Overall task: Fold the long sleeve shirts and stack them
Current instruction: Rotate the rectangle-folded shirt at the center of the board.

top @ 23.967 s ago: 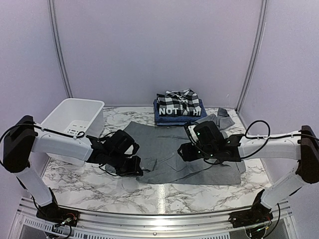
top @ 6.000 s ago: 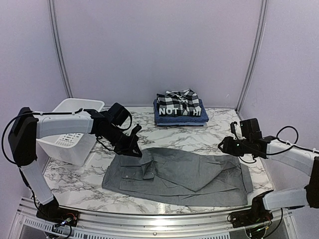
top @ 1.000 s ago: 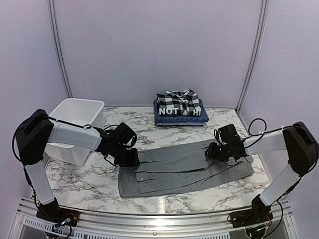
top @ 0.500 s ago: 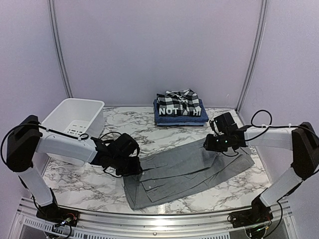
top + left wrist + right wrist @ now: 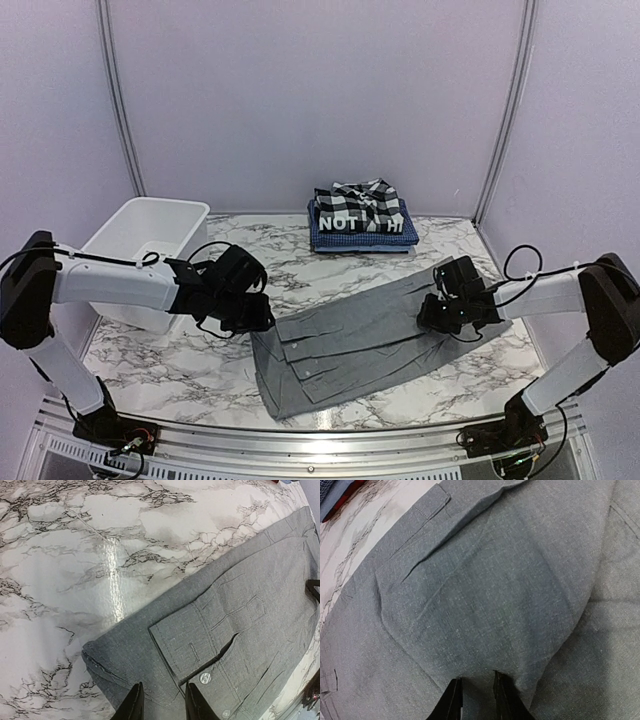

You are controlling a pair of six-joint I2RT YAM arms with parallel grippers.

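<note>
The grey shirt (image 5: 350, 340), a long folded strip, lies slanted across the marble table from front left to back right. My left gripper (image 5: 257, 320) sits at its collar end. In the left wrist view the left gripper (image 5: 163, 687) is part open above the grey shirt (image 5: 240, 610) beside the button placket. My right gripper (image 5: 438, 314) rests on the far end. There the grey shirt (image 5: 485, 580) rises in a tented fold into the right gripper (image 5: 476, 677), which is opening. The other long sleeve shirts are stacked at the back: plaid (image 5: 360, 196), lettered black (image 5: 366, 223), blue checked (image 5: 362, 241).
A white plastic tub (image 5: 150, 238) stands at the back left, behind the left arm. A metal rail (image 5: 320, 440) runs along the near edge. Bare marble (image 5: 180, 370) lies in front of the left arm. A corner of the blue checked shirt (image 5: 329, 491) shows at the upper left.
The grey strip has swung from lying straight across the table to a slant, its collar end nearer the front edge. The right gripper went back, then forward, and its jaws narrowed on the cloth.
</note>
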